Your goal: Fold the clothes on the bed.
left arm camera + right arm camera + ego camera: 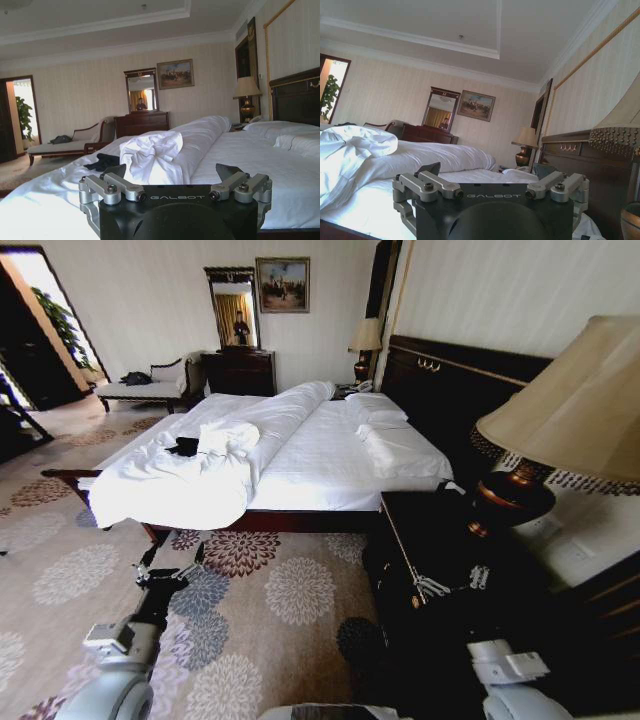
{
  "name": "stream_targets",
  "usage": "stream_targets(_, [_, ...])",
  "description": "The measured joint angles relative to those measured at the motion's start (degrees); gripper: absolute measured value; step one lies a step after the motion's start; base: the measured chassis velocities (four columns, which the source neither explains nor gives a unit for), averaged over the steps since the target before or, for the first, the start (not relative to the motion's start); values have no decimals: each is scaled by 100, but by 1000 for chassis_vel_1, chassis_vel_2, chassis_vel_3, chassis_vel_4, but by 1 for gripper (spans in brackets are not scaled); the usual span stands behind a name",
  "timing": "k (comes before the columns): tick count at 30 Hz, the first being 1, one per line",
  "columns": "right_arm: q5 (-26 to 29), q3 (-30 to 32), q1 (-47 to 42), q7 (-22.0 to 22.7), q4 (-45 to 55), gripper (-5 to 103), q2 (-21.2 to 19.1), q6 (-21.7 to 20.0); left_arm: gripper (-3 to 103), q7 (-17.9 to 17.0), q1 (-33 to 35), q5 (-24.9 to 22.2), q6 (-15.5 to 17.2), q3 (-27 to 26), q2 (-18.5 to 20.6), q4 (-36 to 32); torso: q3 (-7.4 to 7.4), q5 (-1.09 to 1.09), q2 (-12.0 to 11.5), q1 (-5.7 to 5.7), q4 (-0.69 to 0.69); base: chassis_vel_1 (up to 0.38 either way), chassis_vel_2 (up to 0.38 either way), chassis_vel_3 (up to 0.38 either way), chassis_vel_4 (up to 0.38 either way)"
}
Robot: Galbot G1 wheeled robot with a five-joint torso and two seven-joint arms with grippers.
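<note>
Right, the robot is standing off the side of the bed (330, 455), out on the patterned carpet (250, 610), and nothing is being folded yet. The black T-shirt (183, 446) is lying crumpled on the white duvet (180, 490) toward the foot end, tucked just beside a bunched heap of white bedding (228, 436). From the left wrist view it is peeking out as a dark lump (102, 161) next to that same white heap (152, 155).

The left hand (170, 562) is hanging low over the carpet, short of the bed frame, and its fingers (111, 186) are spread wide, gripping nothing. The right hand (447, 585) is sitting down by the dark nightstand (440, 540) under the big lamp (560, 430), well apart from the shirt; its fingers (427, 184) are spread too, and empty.

So I'm judging this as the very start: the shirt is untouched, still a rumpled ball, not laid flat, no sleeve turned in. Everything is left to do — getting close, spreading it out, then the folds themselves.
</note>
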Motion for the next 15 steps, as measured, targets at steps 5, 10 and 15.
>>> stream_targets(5, [28,-16,44,-84,-54,100,-13,87,100,2,13,10,-13,4,-36,2,0,0,0,0,0,0,0,0,0])
stream_targets(10, [-3,-33,59,-125,-66,100,11,125,100,2,42,11,-22,15,-109,-12,0,0,0,0,0,0,0,0,0])
stream_targets(15, [-17,-40,73,-114,-82,100,23,125,100,-4,81,16,-58,15,-165,-20,0,0,0,0,0,0,0,0,0])
